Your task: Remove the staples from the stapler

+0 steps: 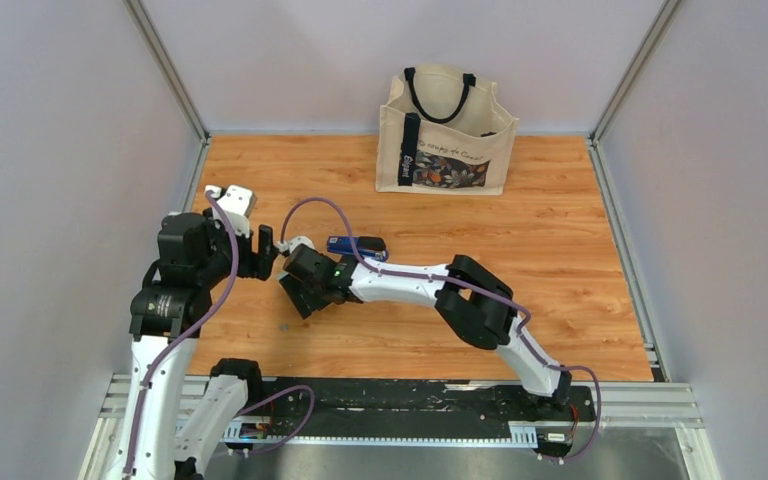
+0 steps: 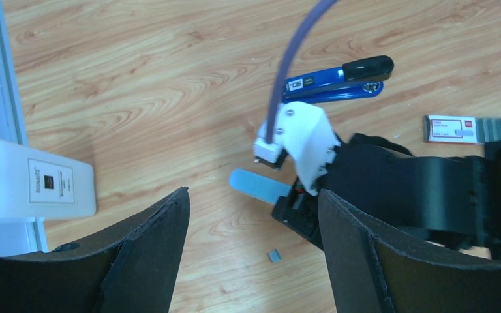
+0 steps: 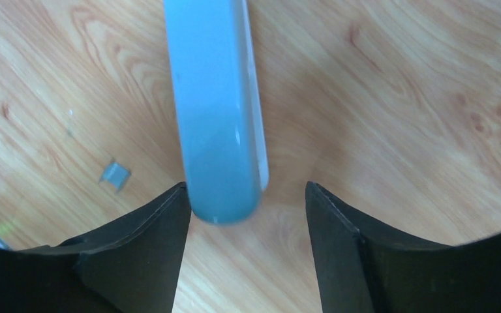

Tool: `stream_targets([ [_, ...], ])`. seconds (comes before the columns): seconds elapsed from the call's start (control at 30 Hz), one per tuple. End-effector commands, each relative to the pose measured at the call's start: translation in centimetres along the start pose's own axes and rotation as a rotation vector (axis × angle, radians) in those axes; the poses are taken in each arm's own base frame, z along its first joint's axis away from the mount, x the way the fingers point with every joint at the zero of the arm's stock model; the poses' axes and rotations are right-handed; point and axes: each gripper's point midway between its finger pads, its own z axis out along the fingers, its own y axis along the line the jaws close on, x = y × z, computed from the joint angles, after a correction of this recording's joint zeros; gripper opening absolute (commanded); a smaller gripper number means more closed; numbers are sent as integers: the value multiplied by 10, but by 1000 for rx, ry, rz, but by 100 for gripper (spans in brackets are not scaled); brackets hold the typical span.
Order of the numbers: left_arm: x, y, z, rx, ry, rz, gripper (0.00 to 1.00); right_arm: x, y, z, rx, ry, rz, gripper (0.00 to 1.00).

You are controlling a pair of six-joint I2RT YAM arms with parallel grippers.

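Bright-blue, slim and silver-trimmed, the stapler (image 1: 357, 245) is seen lying just above the right arm (image 1: 410, 282) at the overhead frame's centre. In the left wrist view it sits upper right. Only that view reveals the short ribbed grey strip of staples (image 2: 497, 128) at the right edge, touching a flat white-and-red box (image 2: 453, 128), and a white labelled bottle (image 2: 32, 186) at the left. The left gripper (image 2: 254, 254) is spread, with nothing between its fingers. The right wrist view shows the right gripper (image 3: 246, 195) parted, unclamped, around the end of a pale blue-grey oblong tool (image 3: 215, 111), with a tiny grey scrap (image 3: 115, 175) lying beside it. An orange wood-grain tabletop (image 1: 560, 250) is enclosed by pale grey walls (image 1: 60, 150), and a cream tote bag (image 1: 447, 130) stands at top centre.
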Motion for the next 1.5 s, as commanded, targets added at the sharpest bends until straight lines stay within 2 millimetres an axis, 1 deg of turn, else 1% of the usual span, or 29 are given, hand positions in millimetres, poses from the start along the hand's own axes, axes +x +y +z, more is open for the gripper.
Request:
stream_targets([
  [0.0,-14,10,-2,-44,-39,-44,80,-26,1,-45,-22,-98,-18,69],
  [0.03,-14,11,-1,-49,-38,-50,80,-27,-2,-50,-22,-104,-24,70],
  [0.07,-15,15,-2,-60,-39,-57,80,-37,-1,-65,-35,-137,-23,71],
  [0.1,-15,16,-1,-64,-37,-65,81,-38,-3,-72,-39,-147,-38,73],
  [0.13,-15,16,0,-60,-34,-69,81,-36,-10,-75,-30,-143,-44,74],
  [0.17,-15,17,0,-64,-35,-72,81,-45,-12,-89,-35,-171,-50,75],
  [0.2,-13,18,2,-62,-24,-76,81,-46,-18,-94,-21,-177,-79,75],
  [0.23,-13,17,3,-55,-19,-76,82,-47,-31,-97,0,-177,-83,75],
  [0.27,-10,16,5,-49,-7,-77,82,-52,-39,-105,8,-190,-80,75],
  [0.3,-6,16,9,-45,10,-81,82,-52,-47,-107,18,-180,-78,75],
  [0.33,-2,15,11,-35,25,-81,82,-58,-65,-109,40,-185,-68,75],
  [0.4,8,16,18,-30,55,-72,82,-62,-83,-114,70,-187,-72,76],
  [0.43,11,15,19,-24,58,-66,82,-66,-99,-115,95,-188,-79,77],
  [0.47,17,15,22,-19,69,-63,83,-68,-106,-115,107,-186,-82,77],
  [0.5,19,14,22,-12,70,-54,83,-70,-113,-114,120,-180,-83,78],
  [0.53,19,11,22,3,69,-51,83,-72,-126,-112,136,-175,-76,79],
  [0.57,22,10,23,11,77,-49,83,-70,-133,-106,147,-153,-84,79],
  [0.63,26,6,24,43,93,-34,83,-75,-145,-102,150,-142,-79,80],
  [0.67,28,4,25,54,100,-29,83,-73,-149,-95,153,-128,-93,80],
  [0.73,31,0,24,82,110,-16,84,-74,-150,-89,139,-122,-119,81],
  [0.77,34,-1,25,89,117,-7,84,-70,-151,-83,141,-104,-132,81],
  [0.87,37,-4,24,107,123,8,84,-67,-152,-74,126,-83,-160,82],
  [0.9,39,-4,25,111,129,9,84,-69,-153,-73,124,-88,-189,82],
  [1.0,42,-6,25,126,138,20,84,-69,-156,-68,117,-80,-190,81],
  [1.07,44,-7,25,137,144,24,84,-70,-163,-65,131,-73,-182,80],
  [1.17,46,-10,26,148,144,23,85,-67,-170,-61,146,-57,-185,79],
  [1.23,46,-11,26,155,141,25,85,-64,-171,-59,145,-51,-185,78],
  [1.43,46,-13,26,168,140,24,85,-57,-175,-51,153,-25,-190,71],
  [1.47,47,-13,27,170,141,29,85,-54,-176,-48,153,-15,-190,67],
])
